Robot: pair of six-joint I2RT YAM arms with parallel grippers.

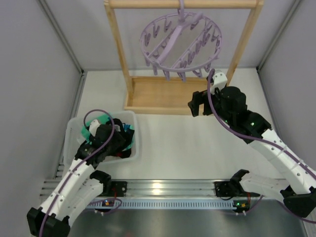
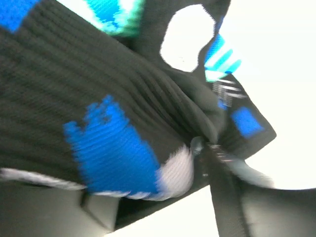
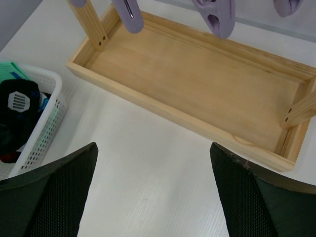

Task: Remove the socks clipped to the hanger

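so the left arm is folded over, elbow low by the near edge, wrist tipped down so the left gripper [image 1: 98, 132] sits inside the white basket [image 1: 137, 134] on the left of the table. Its camera is jammed right up against the socks [image 2: 113, 98], black ribbed with blue and white patches, too blurry to tell how the fingers stand. The right arm stretches forward, right gripper [image 3: 153, 148] hovering high over the table just before the wooden rack [image 1: 118, 44] base, fingers spread wide around nothing. The hanger [image 1: 180, 65] hangs by its hook from the rack's top bar, clips dangling
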